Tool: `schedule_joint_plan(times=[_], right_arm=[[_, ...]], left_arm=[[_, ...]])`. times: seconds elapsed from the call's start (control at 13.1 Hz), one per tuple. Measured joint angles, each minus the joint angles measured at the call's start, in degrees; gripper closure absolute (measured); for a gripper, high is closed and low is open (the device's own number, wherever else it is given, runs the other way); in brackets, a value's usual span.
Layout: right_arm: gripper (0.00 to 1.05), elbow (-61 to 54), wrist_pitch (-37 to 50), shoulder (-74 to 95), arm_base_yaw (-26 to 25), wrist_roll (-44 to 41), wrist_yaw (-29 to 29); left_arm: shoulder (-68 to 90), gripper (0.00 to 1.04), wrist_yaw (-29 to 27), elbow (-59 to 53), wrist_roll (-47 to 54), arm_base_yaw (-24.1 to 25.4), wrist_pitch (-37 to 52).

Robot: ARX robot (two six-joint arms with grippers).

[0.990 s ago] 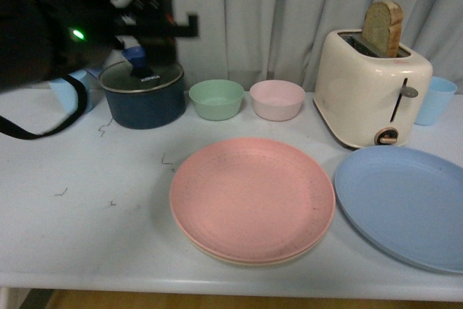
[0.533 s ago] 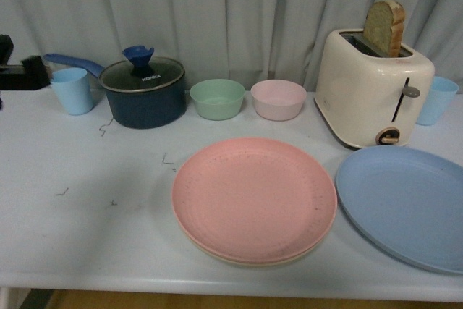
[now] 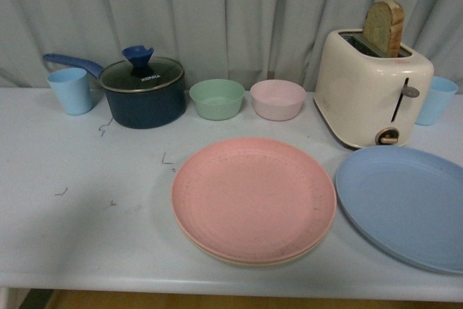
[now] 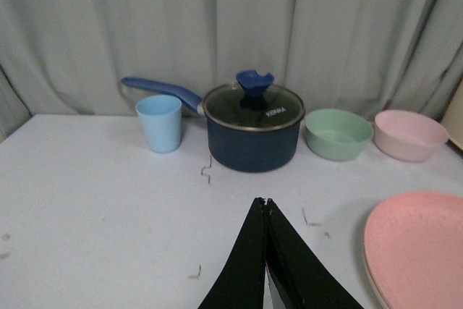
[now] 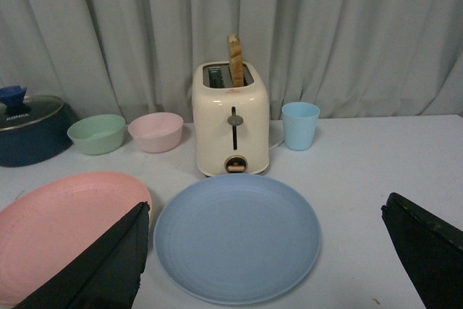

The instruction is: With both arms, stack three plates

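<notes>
Jaws pressed together on left gripper [image 4: 265, 204], spread wide on right gripper [image 5: 264, 211], both holding nothing, light blue plate [image 3: 405, 204] flat on table [image 3: 87, 215] just beside pink plate [image 3: 253, 197], itself resting on 1 seemingly beige plate [image 3: 246, 261], only thin rim showing.

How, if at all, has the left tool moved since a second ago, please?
Yes: the left tool withdrew leftward from above the saucepan, leaving the front view.
</notes>
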Motion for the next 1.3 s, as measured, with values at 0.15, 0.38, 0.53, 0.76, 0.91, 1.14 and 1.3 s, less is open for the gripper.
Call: schedule_joint_plan(times=[0.15, 0.38, 0.53, 0.76, 0.91, 1.14, 1.3], right_arm=[[0.06, 0.00, -0.02, 0.00, 0.00, 0.00, 0.00], [0.06, 0.00, -0.04, 0.00, 0.00, 0.00, 0.00], [0.06, 0.00, -0.04, 0.00, 0.00, 0.00, 0.00], [0.06, 0.00, -0.04, 0.00, 0.00, 0.00, 0.00], [0.06, 0.00, -0.04, 0.00, 0.00, 0.00, 0.00], [0.06, 0.00, -0.04, 0.00, 0.00, 0.00, 0.00], [0.06, 0.00, -0.04, 0.00, 0.00, 0.00, 0.00]], left_arm=[[-8.90, 1.03, 2.10, -3.10, 0.00, 1.38, -4.13], [-19.30, 1.03, 6.49, -6.49, 0.02, 6.73, -11.91], [-25.40, 1.03, 7.13, -7.34, 0.02, 6.43, -16.70], [-34.27, 1.03, 7.13, -8.63, 0.04, 6.43, -24.39], [-39.98, 1.03, 7.13, -8.63, 0.02, 6.43, -29.40], [-47.34, 1.03, 7.13, -8.66, 0.04, 6.43, -36.17], [-51.10, 1.03, 7.13, -8.66, 0.04, 6.43, -39.89]])
